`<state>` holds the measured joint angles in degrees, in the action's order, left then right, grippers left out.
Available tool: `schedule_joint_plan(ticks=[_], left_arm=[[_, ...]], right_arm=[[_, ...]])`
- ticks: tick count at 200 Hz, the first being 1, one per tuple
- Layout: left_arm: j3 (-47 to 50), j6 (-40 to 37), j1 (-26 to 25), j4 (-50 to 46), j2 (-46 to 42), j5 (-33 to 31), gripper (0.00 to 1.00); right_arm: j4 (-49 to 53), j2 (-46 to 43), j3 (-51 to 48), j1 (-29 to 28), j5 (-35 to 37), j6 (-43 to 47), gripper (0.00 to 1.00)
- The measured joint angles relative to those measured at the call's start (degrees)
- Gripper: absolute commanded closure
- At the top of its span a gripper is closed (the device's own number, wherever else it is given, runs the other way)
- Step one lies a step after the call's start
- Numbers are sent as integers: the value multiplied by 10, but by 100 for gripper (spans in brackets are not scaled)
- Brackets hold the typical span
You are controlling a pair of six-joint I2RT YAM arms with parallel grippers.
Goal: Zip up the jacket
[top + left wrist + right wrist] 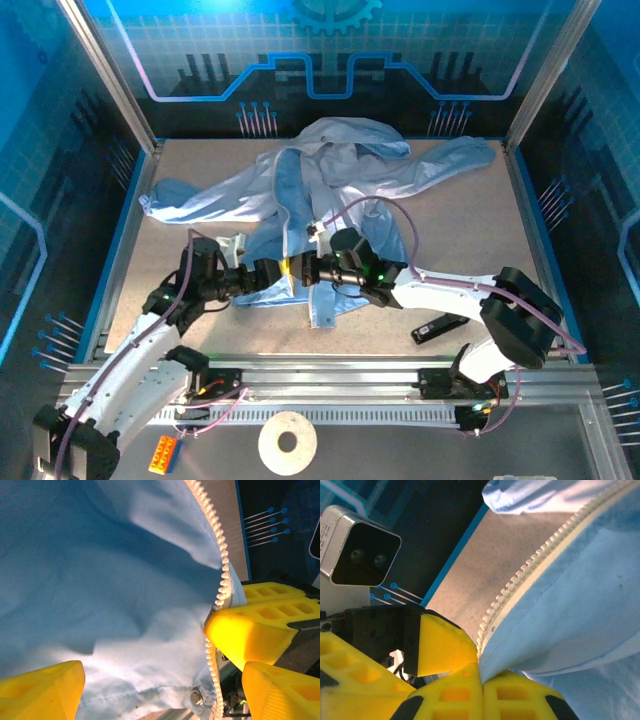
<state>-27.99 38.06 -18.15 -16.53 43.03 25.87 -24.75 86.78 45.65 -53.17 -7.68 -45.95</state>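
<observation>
**A:** Right wrist view: is the right gripper [481, 677] pinching the zipper teeth [520, 582]?

**B:** Yes, it's clamping the jacket [300, 190] edge. The left gripper [162, 692] is gaping wide, holding nothing.

**A:** Where's the jacket lying?

**B:** It's sprawling across the far table [480, 240]. I'm judging that thin, crinkly cloth slippery, so the left should be closing on the bumpy pale tape, pulling it taut.

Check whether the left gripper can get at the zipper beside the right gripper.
Probably yes: the left gripper is open with the jacket zipper lying between its fingers, right beside the right gripper, which pinches that edge. Nothing blocks it.
</observation>
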Motion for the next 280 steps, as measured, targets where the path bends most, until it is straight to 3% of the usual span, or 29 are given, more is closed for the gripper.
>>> schedule_joint_plan(ticks=[53, 94, 137, 150, 182, 214, 228, 250, 280], left_arm=[[65, 65, 0, 90, -11, 42, 19], [61, 49, 0, 38, -34, -20, 25], [46, 19, 0, -30, -44, -91, 16], [51, 19, 0, -22, -40, -92, 7], [92, 25, -11, 24, -22, -94, 10], [100, 25, -16, 30, 20, -109, 12], [100, 24, -16, 31, 21, -115, 13], [101, 23, -16, 32, 21, -122, 14], [102, 23, -16, 35, 21, -125, 16]], right_arm=[[-89, 1, -37, 1, -13, -52, 100], [-115, 4, -38, 17, -22, -76, 100], [-120, 4, -48, 20, -25, -84, 100], [-124, 5, -51, 20, -27, -87, 100], [-139, 20, -58, 20, -28, -92, 100], [-105, 44, -66, 26, -18, -92, 63], [-54, 45, -63, 28, -7, -88, 51], [76, 45, -25, 23, 30, -67, 46], [228, 54, 70, 3, 76, -30, 47]])
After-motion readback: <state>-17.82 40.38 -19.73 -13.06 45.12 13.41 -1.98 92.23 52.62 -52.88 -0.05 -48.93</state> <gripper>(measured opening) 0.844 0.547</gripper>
